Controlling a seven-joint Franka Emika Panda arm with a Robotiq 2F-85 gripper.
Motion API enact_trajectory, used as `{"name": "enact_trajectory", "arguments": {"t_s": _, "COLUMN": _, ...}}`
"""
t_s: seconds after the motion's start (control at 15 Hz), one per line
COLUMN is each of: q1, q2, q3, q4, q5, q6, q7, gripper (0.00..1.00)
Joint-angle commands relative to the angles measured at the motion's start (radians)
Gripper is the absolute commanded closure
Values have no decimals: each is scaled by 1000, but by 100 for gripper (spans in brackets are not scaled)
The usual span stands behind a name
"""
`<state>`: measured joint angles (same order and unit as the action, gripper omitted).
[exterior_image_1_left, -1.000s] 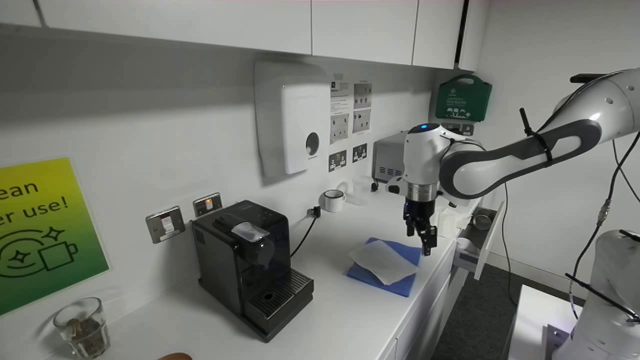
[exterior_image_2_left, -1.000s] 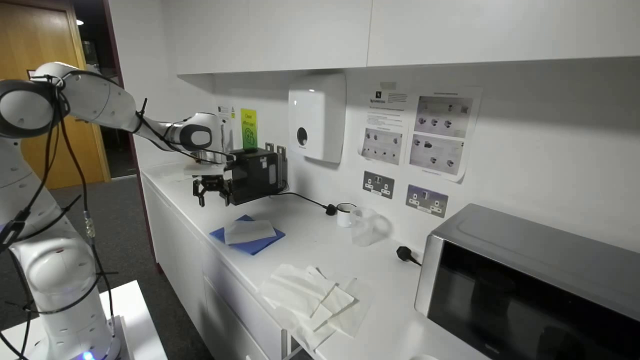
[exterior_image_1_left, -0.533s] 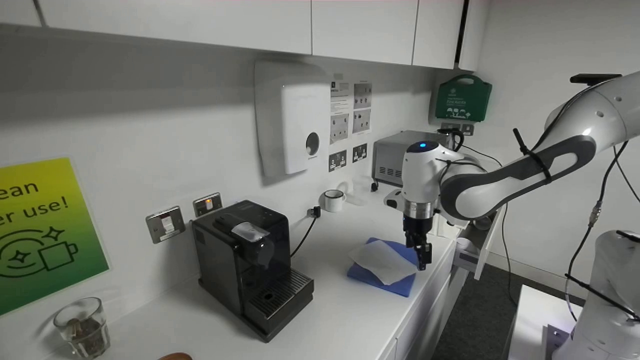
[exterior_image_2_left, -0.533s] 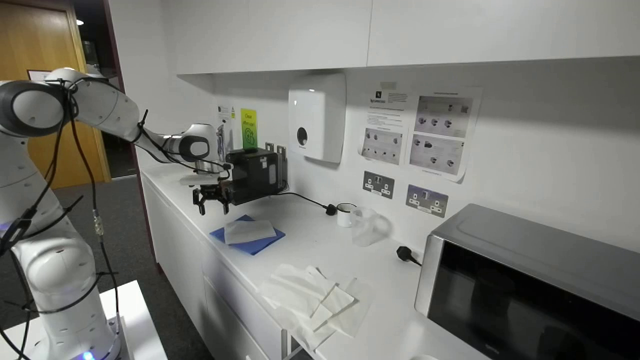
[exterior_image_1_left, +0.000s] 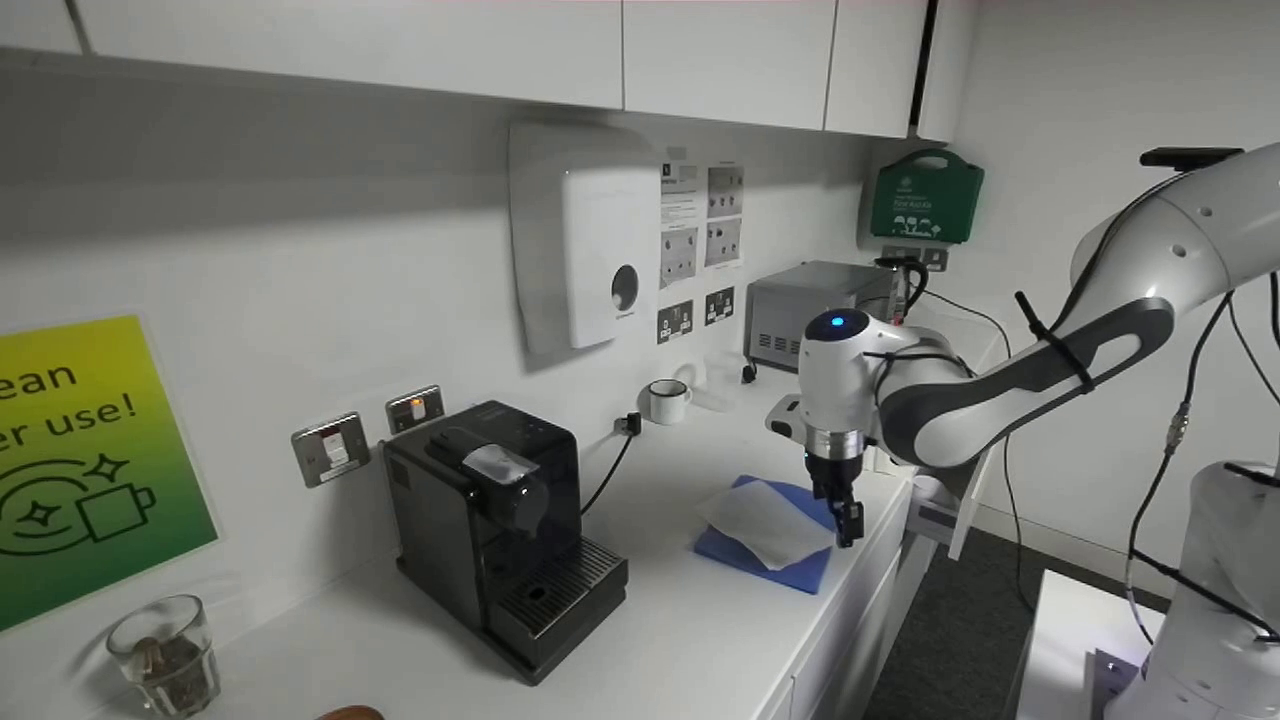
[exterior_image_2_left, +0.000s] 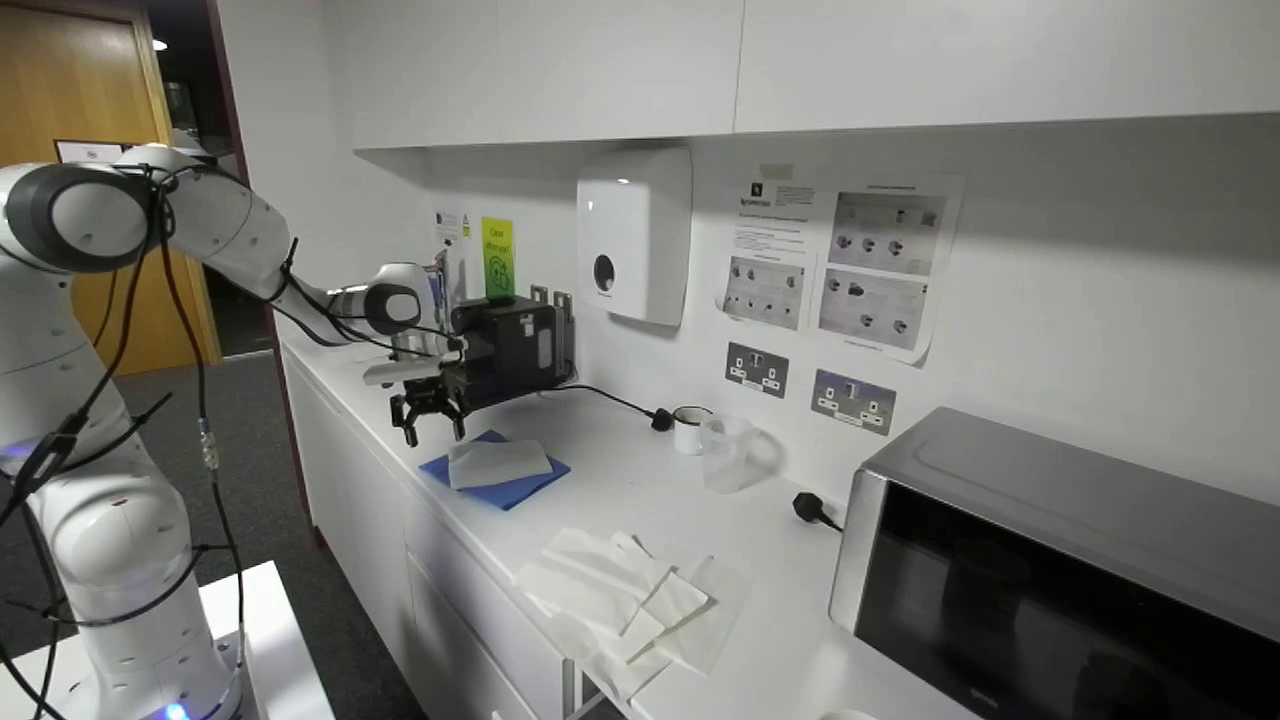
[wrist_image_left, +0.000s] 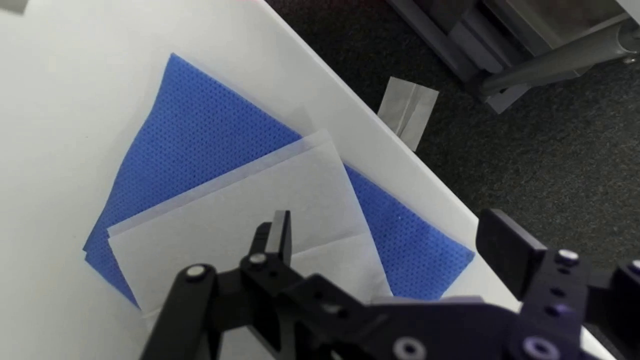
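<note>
My gripper (wrist_image_left: 391, 235) is open and empty, its two black fingers wide apart in the wrist view. In the exterior views the gripper (exterior_image_1_left: 838, 530) (exterior_image_2_left: 436, 434) points down a little above the counter's front edge. Below it a blue cloth (wrist_image_left: 200, 125) lies flat on the white counter. The cloth also shows in both exterior views (exterior_image_1_left: 808, 574) (exterior_image_2_left: 520, 491). A folded white paper towel (wrist_image_left: 250, 205) lies on top of the cloth, and it shows in both exterior views (exterior_image_1_left: 765, 525) (exterior_image_2_left: 495, 463). The gripper base hides the near part of the towel and cloth in the wrist view.
A black coffee machine (exterior_image_1_left: 500, 530) stands on the counter. A white mug (exterior_image_1_left: 668, 402) and a clear plastic cup (exterior_image_2_left: 727, 455) are near the wall. Loose paper towels (exterior_image_2_left: 610, 590) lie by the microwave (exterior_image_2_left: 1040, 560). An open drawer (exterior_image_1_left: 975, 490) sticks out from the counter.
The arm has lowered, bringing the open gripper down closer to the blue cloth and paper towel. The cloth, the towel and the other objects have not moved.
</note>
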<state>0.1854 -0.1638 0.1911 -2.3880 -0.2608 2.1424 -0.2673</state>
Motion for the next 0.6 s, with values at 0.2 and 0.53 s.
{"name": "enact_trajectory", "arguments": {"t_s": 0.2, "q1": -8, "q2": 63, "q3": 4, "q4": 17, "q5": -116, "q6": 29, "q7": 114, "gripper": 0}}
{"name": "enact_trajectory", "arguments": {"t_s": 0.53, "q1": -5, "q2": 130, "q3": 1, "q4": 55, "q5": -124, "q6": 42, "q7": 170, "gripper": 0}}
